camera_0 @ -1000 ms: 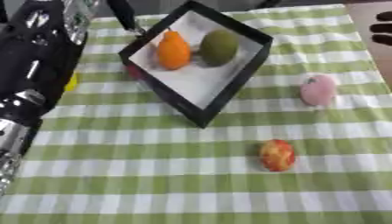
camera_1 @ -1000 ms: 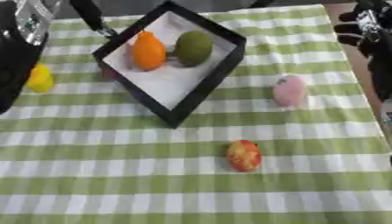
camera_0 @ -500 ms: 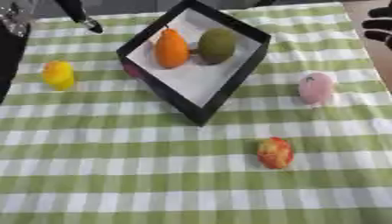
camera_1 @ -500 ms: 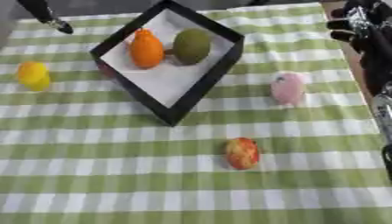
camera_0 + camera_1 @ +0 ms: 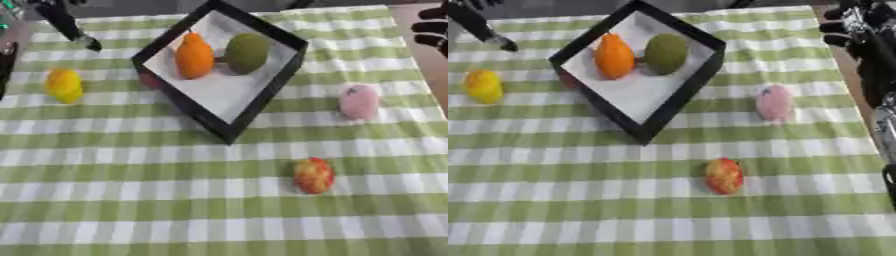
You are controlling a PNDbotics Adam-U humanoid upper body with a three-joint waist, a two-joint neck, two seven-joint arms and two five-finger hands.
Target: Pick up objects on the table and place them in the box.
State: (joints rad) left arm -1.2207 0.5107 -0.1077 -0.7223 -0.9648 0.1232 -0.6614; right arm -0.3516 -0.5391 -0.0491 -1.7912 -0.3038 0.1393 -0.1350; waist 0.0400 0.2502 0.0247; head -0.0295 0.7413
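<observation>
The black box (image 5: 262, 107) with a white floor stands askew at the upper middle. An orange fruit (image 5: 194, 56) and a green fruit (image 5: 248, 52) lie inside it. On the cloth lie a yellow fruit (image 5: 64, 85) at the left, a pink fruit (image 5: 359, 101) at the right, and a red-yellow apple (image 5: 313, 175) nearer to me. Something red (image 5: 149, 80) peeks out beside the box's left wall. A slim black part of my left hand (image 5: 66, 22) shows at the top left, above the yellow fruit. My right hand (image 5: 855, 27) hovers at the upper right edge, empty, fingers relaxed.
A green and white checked cloth (image 5: 175, 210) covers the table. My right forearm (image 5: 881, 100) runs down the right edge, well clear of the pink fruit. The table's bare right edge (image 5: 420, 55) shows beyond the cloth.
My left arm has moved forward at the top left, still over the cloth, uncovering the yellow fruit. The right hand has stayed at the upper right edge. No fruit has moved.
</observation>
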